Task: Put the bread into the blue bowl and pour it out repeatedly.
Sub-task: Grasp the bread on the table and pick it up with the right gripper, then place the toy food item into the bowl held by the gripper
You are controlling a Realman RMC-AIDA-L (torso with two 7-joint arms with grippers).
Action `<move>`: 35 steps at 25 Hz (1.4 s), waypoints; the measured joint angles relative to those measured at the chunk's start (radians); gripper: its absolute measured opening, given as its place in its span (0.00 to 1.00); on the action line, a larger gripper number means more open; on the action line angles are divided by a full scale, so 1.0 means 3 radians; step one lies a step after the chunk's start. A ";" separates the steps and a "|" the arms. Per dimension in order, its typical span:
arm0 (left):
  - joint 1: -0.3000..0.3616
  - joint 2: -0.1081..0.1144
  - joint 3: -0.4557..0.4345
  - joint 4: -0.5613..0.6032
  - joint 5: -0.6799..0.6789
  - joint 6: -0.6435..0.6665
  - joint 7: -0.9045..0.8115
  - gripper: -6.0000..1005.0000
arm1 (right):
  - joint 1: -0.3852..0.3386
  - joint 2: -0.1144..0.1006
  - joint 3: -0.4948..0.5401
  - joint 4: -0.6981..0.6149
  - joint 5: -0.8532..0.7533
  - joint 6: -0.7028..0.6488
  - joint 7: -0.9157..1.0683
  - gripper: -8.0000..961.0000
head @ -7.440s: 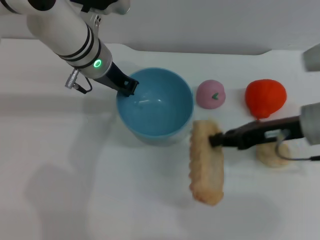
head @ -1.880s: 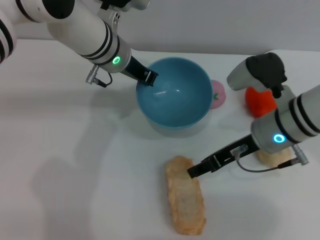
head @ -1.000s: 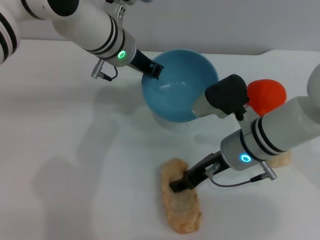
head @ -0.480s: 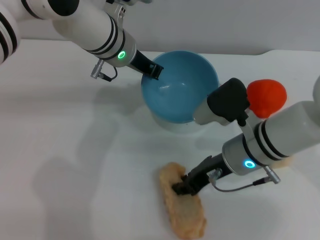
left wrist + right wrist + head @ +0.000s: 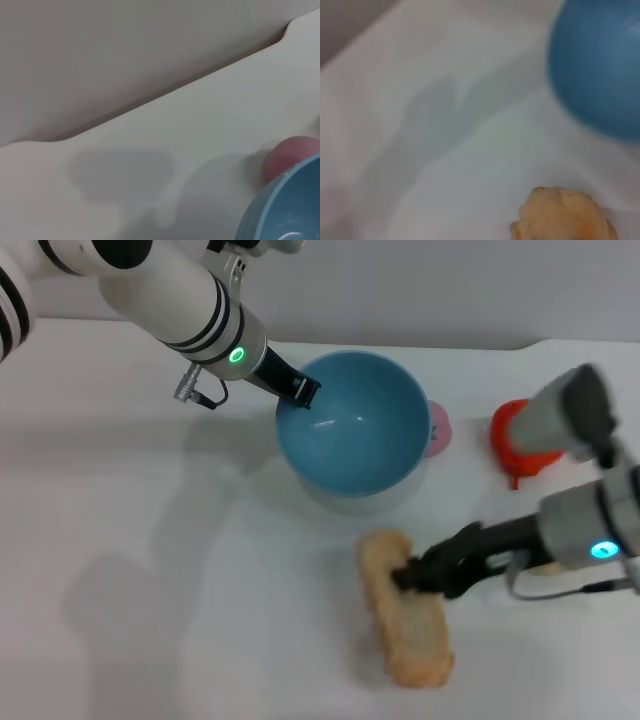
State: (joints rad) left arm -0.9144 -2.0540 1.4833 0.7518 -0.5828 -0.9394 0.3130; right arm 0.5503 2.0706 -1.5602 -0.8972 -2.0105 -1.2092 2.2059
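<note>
The blue bowl point(image 5: 352, 435) stands tilted toward me, lifted a little at its left rim, where my left gripper point(image 5: 300, 392) is shut on the edge. The bowl holds nothing. The bread point(image 5: 403, 611) is in front of the bowl, above the white table, plain tan side up. My right gripper point(image 5: 410, 575) comes in from the right and is closing on the loaf's upper part. In the right wrist view the bread point(image 5: 563, 216) and the bowl's outer wall point(image 5: 597, 70) show. The left wrist view shows the bowl's rim point(image 5: 280, 202).
A pink round item point(image 5: 437, 428) sits behind the bowl's right side. A red item point(image 5: 525, 435) stands at the right, partly behind my right arm. The table's back edge runs behind the bowl. Open table lies to the left and front.
My right arm has swung out to the right, carrying the bread rightward with it. The bowl has tipped back a little and shifted slightly left.
</note>
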 joint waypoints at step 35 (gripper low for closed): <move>-0.0099 -0.0021 0.0013 0.0060 -0.0601 -0.0830 0.0047 0.01 | -0.0061 0.0010 0.1497 0.0569 0.1229 -0.0314 -0.1978 0.15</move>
State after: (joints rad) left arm -0.9440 -2.0602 1.4871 0.7697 -0.7631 -1.1883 0.3270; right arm 0.5319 2.0735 -1.1111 -0.7265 -1.6420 -1.3033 1.6124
